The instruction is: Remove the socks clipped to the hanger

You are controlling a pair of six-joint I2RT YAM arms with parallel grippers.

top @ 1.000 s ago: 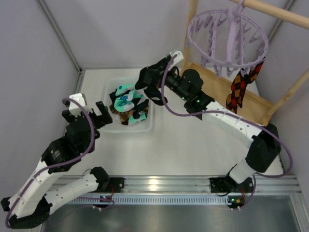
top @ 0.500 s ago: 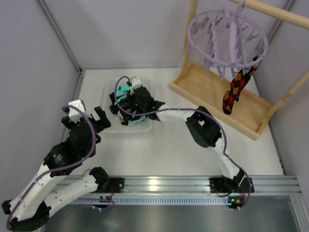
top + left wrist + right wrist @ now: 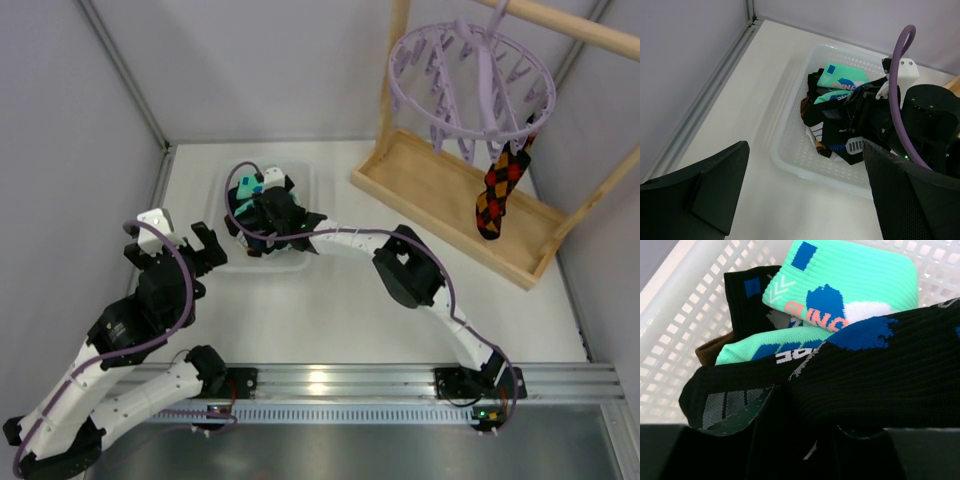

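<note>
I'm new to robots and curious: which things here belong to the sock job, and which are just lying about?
Job: lavender hanger; diamond sock hanging from it; loose socks in the white basket.
Just about: wooden frame; left claw, open.

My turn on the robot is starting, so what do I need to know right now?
Left gripper: jaws open, empty, beside the white basket.
Right gripper: down in the basket at a black sock; its jaws are hidden, so the grip is unclear.
Done: several socks, a teal sock among them, lie in the basket.
Left to do: one diamond-patterned sock hangs clipped to the lavender hanger; unclip it.
</note>
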